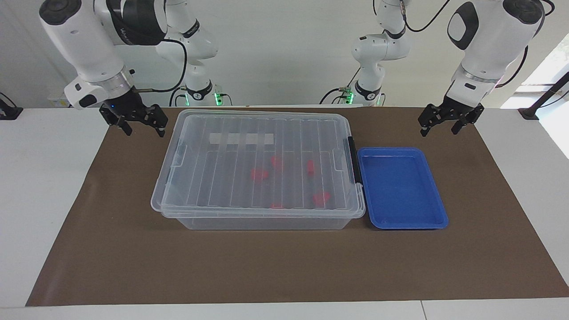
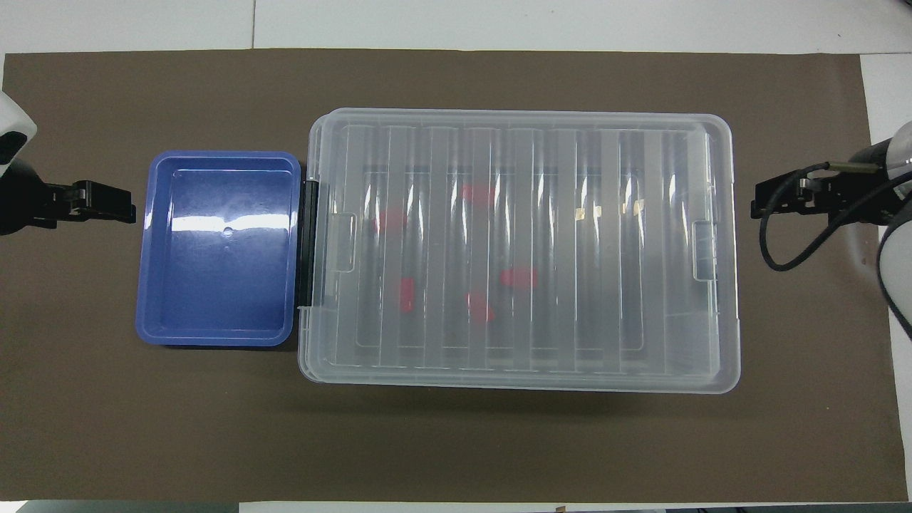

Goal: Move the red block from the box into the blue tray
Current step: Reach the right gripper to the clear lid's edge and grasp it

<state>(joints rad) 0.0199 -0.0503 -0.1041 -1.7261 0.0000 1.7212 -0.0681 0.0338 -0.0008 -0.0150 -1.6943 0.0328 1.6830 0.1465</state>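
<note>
The clear box [image 1: 213,142] stands mid-table with its ribbed lid shut and its black latch [image 1: 354,160] on the end beside the blue tray. Several red pieces show blurred through the lid. A narrow oblong one [image 1: 310,167] looks like the red block; it also shows in the overhead view [image 2: 406,294]. The blue tray [image 1: 402,189] is empty and sits against the box's latch end, also seen in the overhead view [image 2: 217,249]. My left gripper [image 1: 439,131] hangs open over the mat next to the tray. My right gripper [image 1: 144,131] hangs open over the mat beside the box's other end.
A brown mat [image 1: 284,266] covers the table under everything. The other red pieces [image 2: 519,278] lie scattered inside the box [image 2: 520,249]. White table shows past the mat at both ends.
</note>
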